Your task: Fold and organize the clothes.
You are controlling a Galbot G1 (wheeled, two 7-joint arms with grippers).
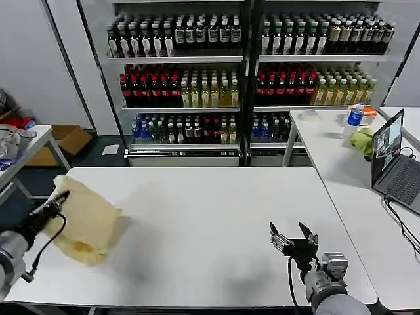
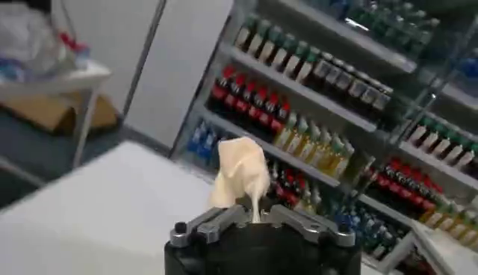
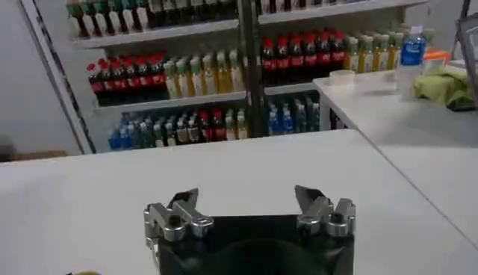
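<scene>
no readable text anywhere. bottles on the shelves at 12 o'clock carry labels, too small to make out. blue-label bottle on the side tabletop at 2 o'clock: label unreadable. laptop screen at 3 o'clock shows a picture, no legible words. the clothes at 9 o'clock show no label or print.

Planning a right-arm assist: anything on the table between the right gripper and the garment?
Nothing visible. The right gripper is open over bare table near the front edge; the cream-yellow garment is held up over the table's left end, pinched by the left gripper.
</scene>
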